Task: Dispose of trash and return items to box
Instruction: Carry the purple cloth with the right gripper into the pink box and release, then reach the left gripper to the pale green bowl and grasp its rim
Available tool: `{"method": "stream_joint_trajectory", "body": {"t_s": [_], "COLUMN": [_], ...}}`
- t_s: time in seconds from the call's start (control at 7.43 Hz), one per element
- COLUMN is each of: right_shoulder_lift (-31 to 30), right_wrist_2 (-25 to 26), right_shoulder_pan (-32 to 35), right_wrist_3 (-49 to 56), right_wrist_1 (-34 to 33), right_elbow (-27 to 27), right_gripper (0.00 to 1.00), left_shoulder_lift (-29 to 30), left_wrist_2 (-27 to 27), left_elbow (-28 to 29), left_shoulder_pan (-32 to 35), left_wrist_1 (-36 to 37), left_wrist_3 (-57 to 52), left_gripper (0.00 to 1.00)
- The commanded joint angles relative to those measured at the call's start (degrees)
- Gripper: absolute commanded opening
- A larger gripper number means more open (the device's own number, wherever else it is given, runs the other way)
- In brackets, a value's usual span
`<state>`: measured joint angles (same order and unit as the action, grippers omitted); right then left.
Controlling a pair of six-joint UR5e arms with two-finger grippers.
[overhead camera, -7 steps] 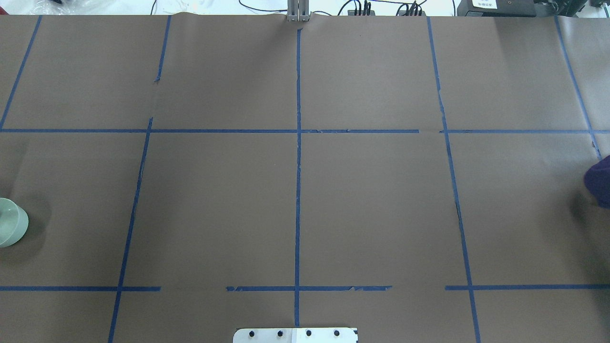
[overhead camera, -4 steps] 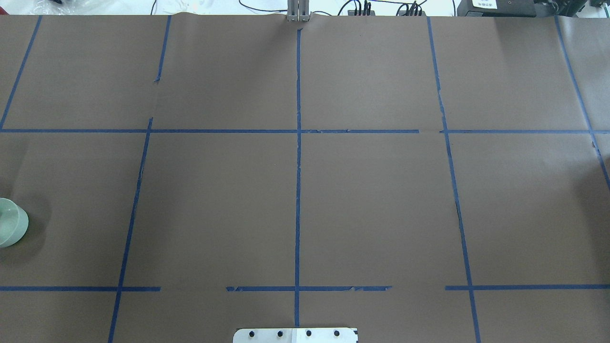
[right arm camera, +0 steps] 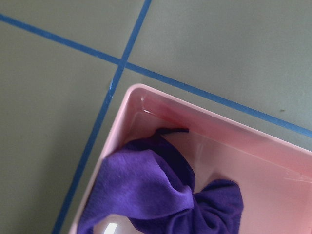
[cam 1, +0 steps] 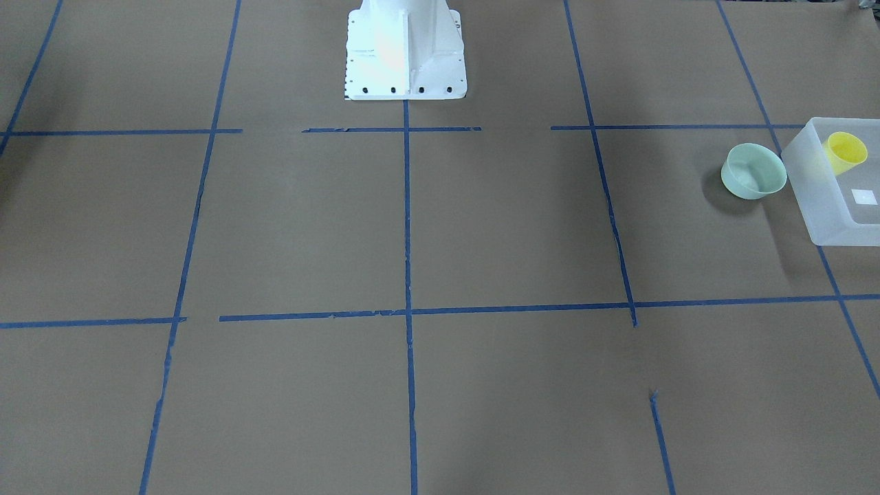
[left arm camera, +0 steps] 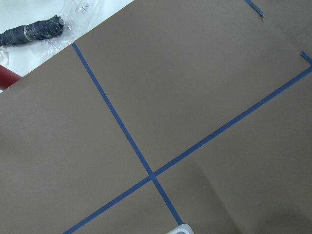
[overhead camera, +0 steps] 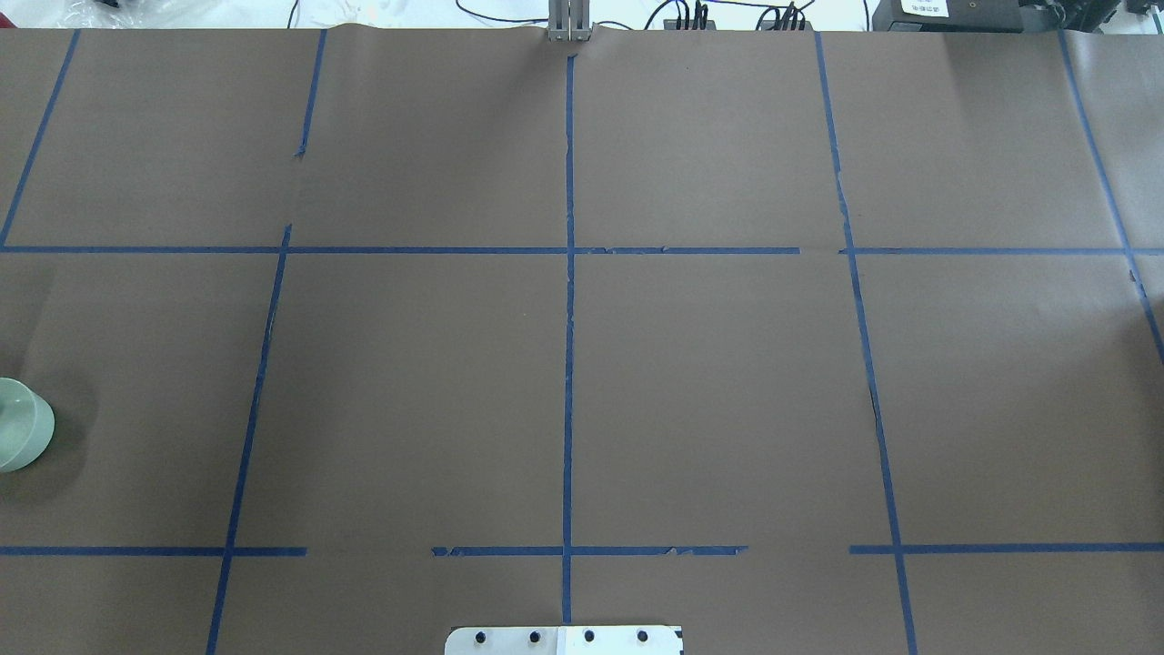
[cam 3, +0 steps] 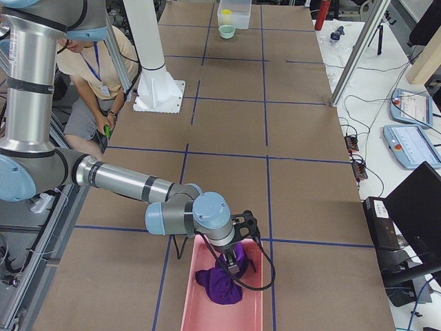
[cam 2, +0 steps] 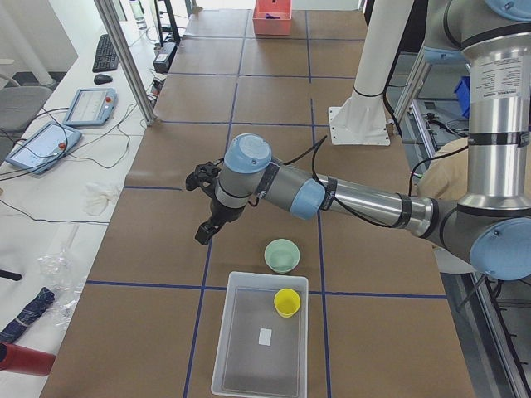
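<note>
Left hand, right hand seen only from sides, openness unclear, cup in box outside overhead view

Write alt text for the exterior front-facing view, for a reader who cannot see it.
A pale green bowl stands on the brown table close beside a translucent white bin holding a yellow cup, at the view's right edge. Blue tape lines grid the table, and the white robot base sits at top centre.

No readable text. White square label on box floor: blank. Sticker on black device beyond worktop: print too small to read.
</note>
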<state>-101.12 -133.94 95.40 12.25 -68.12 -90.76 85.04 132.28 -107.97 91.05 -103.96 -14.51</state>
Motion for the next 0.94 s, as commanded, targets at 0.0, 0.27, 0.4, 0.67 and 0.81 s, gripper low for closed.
{"method": "stream_joint_trajectory", "body": {"t_s": [0.0, 0.27, 0.4, 0.67, 0.81], "right_shoulder_lift": [-0.13, -0.48, -0.48, -0.48, -0.48], "right_wrist_2": [-1.15, 0.61, 0.79, 2.89, 2.9], "right_shoulder_pan": [-8.35, -14.69, -16.02, -17.26, -17.35], "right_wrist_3": [-20.54, -31.81, -32.99, -33.26, -33.26], "right_wrist_1": [4.84, 4.84, 4.93, 4.93, 5.19], "right_elbow": [-6.59, -13.71, -14.88, -15.33, -15.33], "right_gripper": [1.0, 1.0, 1.0, 1.0, 1.0], "left_shoulder_lift": [-0.23, -2.06, -6.6, -14.26, -14.9], "left_wrist_2": [0.08, -0.01, -2.18, -5.09, -5.89], "left_elbow": [-1.01, -1.28, -0.84, 2.3, 6.24], "left_shoulder_pan": [-1.56, -9.0, -13.39, -20.61, -23.78], "left_wrist_1": [-0.8, -10.76, -19.17, -34.3, -41.51], "left_wrist_3": [7.62, 24.96, 30.45, 35.15, 40.3], "left_gripper": [1.0, 1.0, 1.0, 1.0, 1.0]}}
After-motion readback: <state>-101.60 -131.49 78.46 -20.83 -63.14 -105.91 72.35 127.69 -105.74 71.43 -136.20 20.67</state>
